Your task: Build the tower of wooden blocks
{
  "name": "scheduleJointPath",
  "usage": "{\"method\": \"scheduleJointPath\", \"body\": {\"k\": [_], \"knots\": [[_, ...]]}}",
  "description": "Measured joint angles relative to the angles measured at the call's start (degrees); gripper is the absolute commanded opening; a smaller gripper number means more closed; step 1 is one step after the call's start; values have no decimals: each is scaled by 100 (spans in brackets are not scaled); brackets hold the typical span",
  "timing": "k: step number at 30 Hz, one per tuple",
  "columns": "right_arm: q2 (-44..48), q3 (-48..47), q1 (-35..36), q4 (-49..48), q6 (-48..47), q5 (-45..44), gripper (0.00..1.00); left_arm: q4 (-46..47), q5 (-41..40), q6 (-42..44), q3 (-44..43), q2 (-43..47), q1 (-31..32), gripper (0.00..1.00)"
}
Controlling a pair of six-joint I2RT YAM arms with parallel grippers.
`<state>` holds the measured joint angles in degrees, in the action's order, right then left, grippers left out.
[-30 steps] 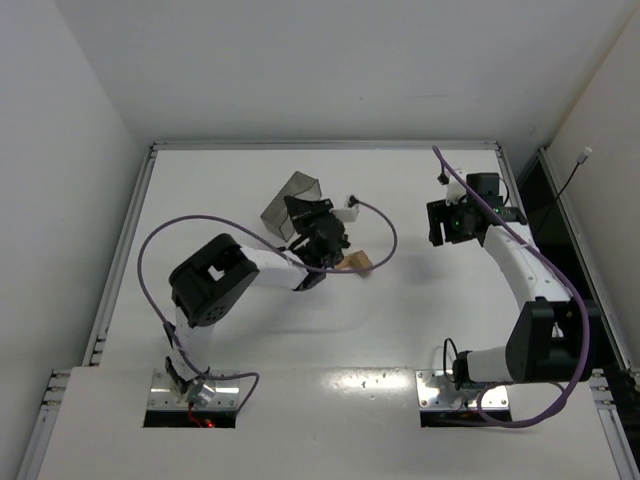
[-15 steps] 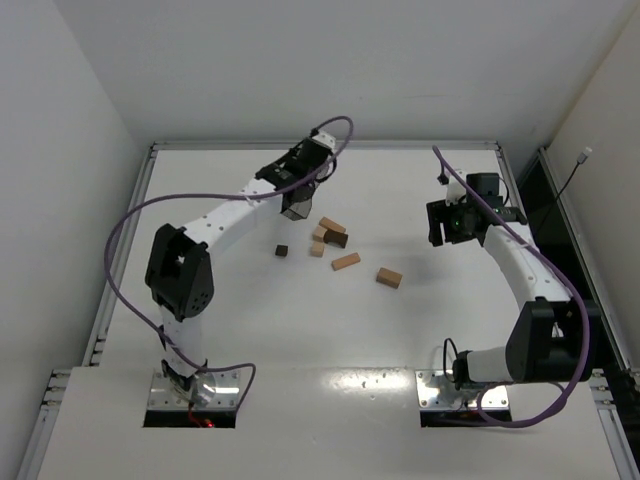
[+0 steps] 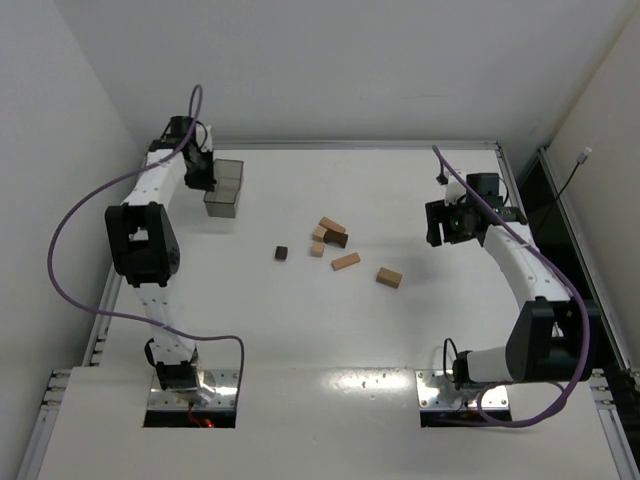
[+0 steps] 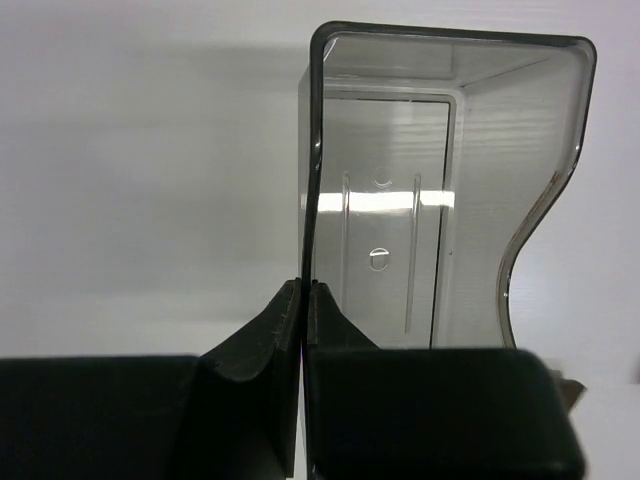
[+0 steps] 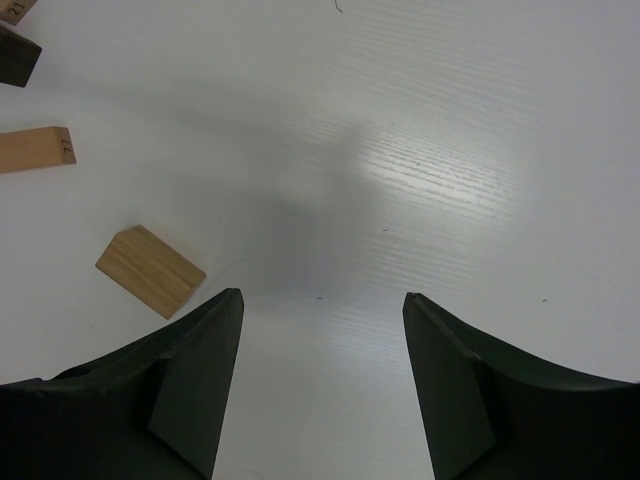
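While the left tool (image 4: 303, 292) clamps the grey box (image 4: 400, 200), the right tool (image 5: 322, 305) gapes, empty.

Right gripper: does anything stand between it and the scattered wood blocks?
Nothing visible does. Only bare table lies between the open right gripper and the nearest tan block. The grey box is far off to the left, pinched by the left gripper.

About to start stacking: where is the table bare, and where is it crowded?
Bare: the wide near stretch between the wood blocks and the arm bases; also the far strip behind them. Crowded: mid-table around the blocks, and the far-left corner with the grey box.
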<state>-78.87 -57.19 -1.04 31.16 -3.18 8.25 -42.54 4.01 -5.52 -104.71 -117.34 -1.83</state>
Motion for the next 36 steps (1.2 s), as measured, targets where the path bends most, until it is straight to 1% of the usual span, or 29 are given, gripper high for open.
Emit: {"method": "scheduleJointPath", "body": {"k": [3, 5, 12, 15, 18, 22, 25, 28, 33, 34, 36], "knots": [[-46, -4, 0, 2, 0, 57, 62, -68, 238, 168, -66, -251, -474, 0], [-120, -7, 0, 0, 0, 92, 62, -105, 304, 284, -68, -332, -551, 0], [-269, -28, 0, 24, 2, 142, 61, -52, 595, 881, -68, -411, -173, 0], [-267, -39, 0, 31, 0, 144, 61, -42, 702, 1005, -201, -629, -22, 0], [-267, -39, 0, 44, 0, 142, 61, 52, 743, 970, -328, -922, -50, 0], [-262, -39, 0, 50, 0, 142, 61, 234, 730, 774, -348, -1163, -337, 0], [-262, -39, 0, 57, 0, 142, 61, 391, 625, 625, -372, -1189, -658, 0], [-262, -39, 0, 61, 0, 142, 61, 431, 452, 584, -625, -1241, -909, 0], [-262, -39, 0, 61, 0, 144, 61, 616, 236, 527, -935, -1340, -1115, 0], [-262, -39, 0, 63, 0, 144, 61, 614, 214, 527, -968, -1373, -1137, 1], [-262, -42, 0, 61, 0, 144, 61, 654, 168, 520, -1001, -1471, -1163, 7]]}}
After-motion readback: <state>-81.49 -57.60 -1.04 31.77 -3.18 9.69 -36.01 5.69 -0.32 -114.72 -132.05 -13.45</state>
